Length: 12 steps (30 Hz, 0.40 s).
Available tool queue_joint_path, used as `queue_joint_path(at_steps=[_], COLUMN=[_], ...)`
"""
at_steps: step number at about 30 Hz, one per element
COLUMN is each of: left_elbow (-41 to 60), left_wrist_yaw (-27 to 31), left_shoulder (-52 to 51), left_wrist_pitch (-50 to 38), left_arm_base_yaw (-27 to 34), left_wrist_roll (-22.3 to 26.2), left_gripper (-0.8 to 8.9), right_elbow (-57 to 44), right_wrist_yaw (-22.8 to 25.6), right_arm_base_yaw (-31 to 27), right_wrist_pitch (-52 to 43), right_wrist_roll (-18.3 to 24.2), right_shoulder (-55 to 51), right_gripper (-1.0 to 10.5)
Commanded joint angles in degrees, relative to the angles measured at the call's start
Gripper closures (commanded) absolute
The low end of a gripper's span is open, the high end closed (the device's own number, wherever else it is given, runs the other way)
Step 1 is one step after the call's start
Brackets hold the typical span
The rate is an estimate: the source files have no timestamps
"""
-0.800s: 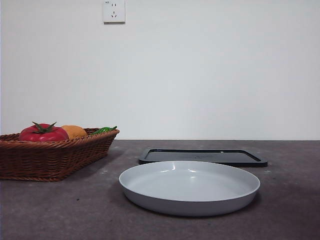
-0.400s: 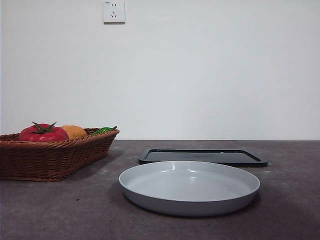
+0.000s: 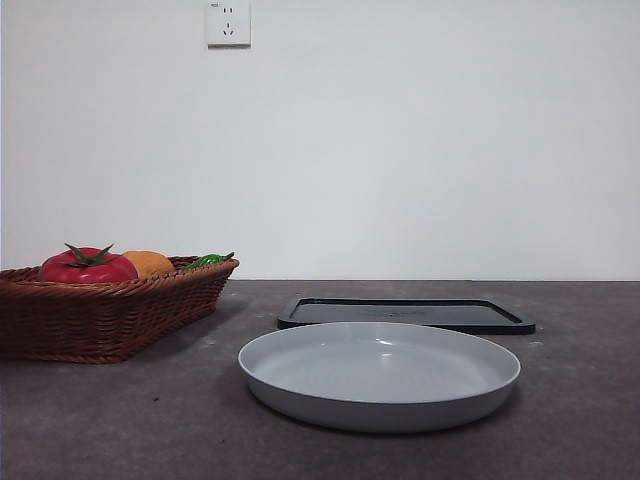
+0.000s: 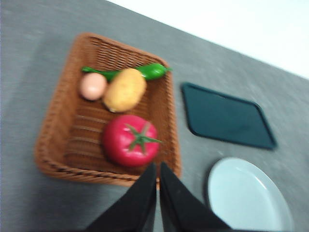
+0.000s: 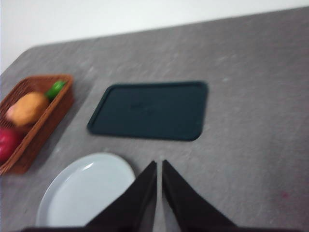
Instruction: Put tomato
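Observation:
The glossy red tomato [image 3: 87, 266] with a dark green stem lies in a brown wicker basket [image 3: 110, 315] at the left; the left wrist view shows it [image 4: 130, 140] in the basket [image 4: 53, 125] from high above. My left gripper [image 4: 158, 169] is shut and empty, up in the air on my side of the basket, short of its edge. My right gripper [image 5: 159, 166] is shut and empty, high above the table near the grey plate [image 5: 84, 188]. Neither arm shows in the front view.
The basket also holds an orange-yellow round fruit [image 4: 124, 90], a pale pinkish fruit [image 4: 93, 85] and a green pepper [image 4: 145, 71]. A round grey plate [image 3: 378, 373] sits at the middle front. A flat black tray [image 3: 405, 313] lies behind it.

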<state>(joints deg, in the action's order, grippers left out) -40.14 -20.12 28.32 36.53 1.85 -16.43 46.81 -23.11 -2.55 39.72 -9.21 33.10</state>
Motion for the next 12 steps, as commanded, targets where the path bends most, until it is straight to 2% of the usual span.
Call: queue_joint_path(at_steps=[1,6,12], left_elbow=[-4.17,-9.73,-17.38], left_wrist_yaw=[-3.19,-6.93,-7.17], left_shoulder=[4.13,9.73,13.86], left_wrist_pitch=[2.05,8.0,16.81], left_arm_base_yaw=[-0.44,-3.02,-8.46], left_wrist_roll=[4.35,7.17,11.19], left_gripper=[8.03,8.03,8.04], right_elbow=[5.29,12.02,16.48], right_wrist_yaw=[-1.68,-2.84,-2.82], right_arm_base_yaw=[1.6,5.81,14.84], right_wrist_pitch=[3.8,11.45,19.21], right_wrist_roll=[3.45,6.03,8.22], right_shoulder=[4.17,9.92,12.92], right_gripper=[9.4,9.4,9.4])
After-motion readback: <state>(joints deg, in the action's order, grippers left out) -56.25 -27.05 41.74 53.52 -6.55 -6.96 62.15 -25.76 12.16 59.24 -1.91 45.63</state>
